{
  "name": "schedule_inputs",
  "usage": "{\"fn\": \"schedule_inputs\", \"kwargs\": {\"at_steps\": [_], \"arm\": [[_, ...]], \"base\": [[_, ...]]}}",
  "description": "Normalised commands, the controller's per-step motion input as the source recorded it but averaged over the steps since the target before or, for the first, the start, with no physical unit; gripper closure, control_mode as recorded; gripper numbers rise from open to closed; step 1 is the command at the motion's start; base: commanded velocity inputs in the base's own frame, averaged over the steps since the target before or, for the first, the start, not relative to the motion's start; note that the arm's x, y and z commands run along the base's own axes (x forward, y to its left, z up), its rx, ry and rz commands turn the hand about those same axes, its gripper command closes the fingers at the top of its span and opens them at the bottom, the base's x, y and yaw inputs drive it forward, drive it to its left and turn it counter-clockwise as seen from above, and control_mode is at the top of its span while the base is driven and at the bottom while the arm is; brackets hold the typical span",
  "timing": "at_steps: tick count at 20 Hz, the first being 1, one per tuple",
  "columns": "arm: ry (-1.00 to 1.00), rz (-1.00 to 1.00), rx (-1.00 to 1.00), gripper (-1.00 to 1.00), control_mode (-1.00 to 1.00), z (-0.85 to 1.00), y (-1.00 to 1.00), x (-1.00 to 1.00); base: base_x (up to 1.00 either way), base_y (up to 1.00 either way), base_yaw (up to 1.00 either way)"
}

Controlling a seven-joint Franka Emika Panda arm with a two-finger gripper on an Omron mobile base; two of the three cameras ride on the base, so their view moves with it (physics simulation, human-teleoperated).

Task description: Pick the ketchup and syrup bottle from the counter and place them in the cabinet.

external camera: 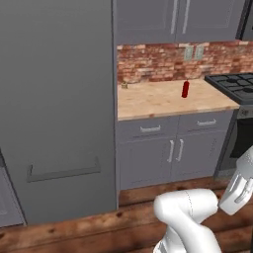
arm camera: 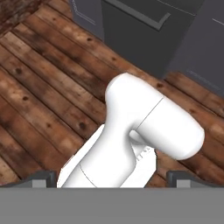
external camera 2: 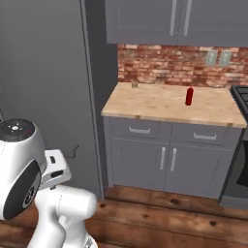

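A red ketchup (external camera: pixel 185 89) bottle stands upright on the tan butcher-block counter (external camera: pixel 148 101), in front of the brick backsplash (external camera: pixel 158 62) and well to the stove (external camera: pixel 236 86) side of the counter's middle, in a simulated kitchen where a white robot arm (external camera: pixel 190 217) waits on the wooden floor (external camera: pixel 99 222) below. Seen from the right base view, the ketchup (external camera 2: pixel 189 96) sits about midway between the back and front of the counter (external camera 2: pixel 155 104), apart from a tiny object (external camera 2: pixel 134 85) at the foot of the brick wall whose nature is too small to make out. No brown syrup bottle can be made out on the counter in these views.

The arm is folded low, well away from the counter, and the hand camera looks down over the floorboards; the gripper (arm camera: pixel 112 178) has its two dark tips set far apart at the bottom of that view, spread wide with nothing between them, so it carries no bottle.

A tall grey front (external camera: pixel 57 108) with a horizontal handle rises just beside the counter's left end, and closed wall cabinets (external camera: pixel 178 20) hang above the counter.

By the look of things the job is at or near its start: the ketchup has not been picked up, the syrup has yet to be found, and no door stands open. Left to do, it seems, are approaching the counter, grasping each bottle and shelving both.
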Motion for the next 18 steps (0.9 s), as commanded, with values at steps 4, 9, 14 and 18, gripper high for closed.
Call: {"fn": "schedule_inputs", "kwargs": {"at_steps": [4,9,14,18], "arm": [[0.0,0.0,0.0,-1.0,1.0,0.0,0.0,0.0],[0.0,0.0,0.0,-1.0,1.0,0.0,0.0,0.0],[0.0,0.0,0.0,-1.0,1.0,0.0,0.0,0.0],[0.0,0.0,0.0,-1.0,1.0,0.0,0.0,0.0]], "base": [[0.71,-0.78,0.0],[0.91,-0.68,0.0],[0.79,-0.44,0.0],[0.58,-0.24,0.0]]}}
